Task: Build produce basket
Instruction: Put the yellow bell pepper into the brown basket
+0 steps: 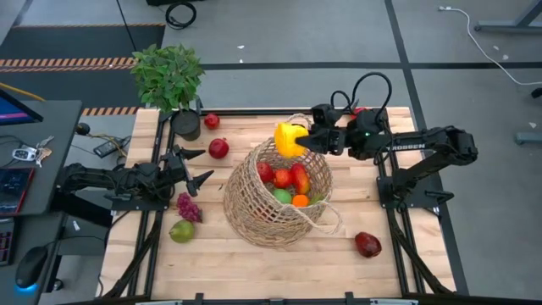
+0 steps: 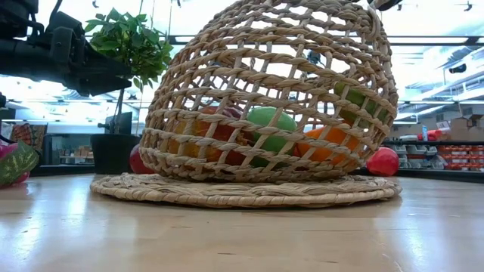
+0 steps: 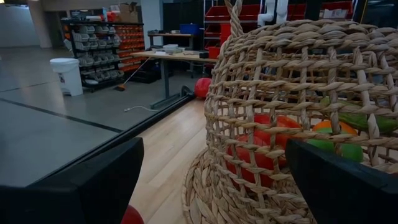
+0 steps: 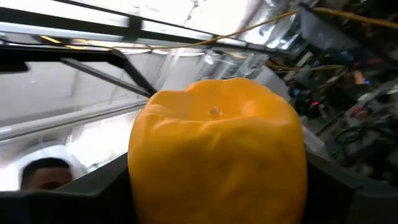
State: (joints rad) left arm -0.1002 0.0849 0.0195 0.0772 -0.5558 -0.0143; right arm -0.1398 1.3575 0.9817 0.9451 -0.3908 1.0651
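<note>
A large round tan wicker basket point(image 1: 275, 199) sits near the middle of the wooden table point(image 1: 254, 267), its open mouth facing the right arm. Inside it lie several toy fruits: red pieces point(image 1: 292, 178), a green one point(image 1: 282, 196) and an orange one point(image 1: 300, 201). In the low view these show through the open weave. The right tool point(image 1: 306, 140) hangs just over the basket's far rim, its fingers closed on a yellow bell pepper point(image 1: 288, 139), which fills the right wrist view. The left tool point(image 1: 195, 167) waits on the left side of the table, its two fingers spread wide and empty, pointing toward the basket's side. Loose produce lies around it on the table: a dark red fruit point(image 1: 218, 148) and a smaller red one point(image 1: 212, 121) behind the left tool, purple grapes point(image 1: 187, 206) and a green pear point(image 1: 181, 231) in front of it, and a dark red fruit point(image 1: 367, 245) near the basket's right. A leafy green plant point(image 1: 168, 76) in a black pot stands at the far left corner.
</note>
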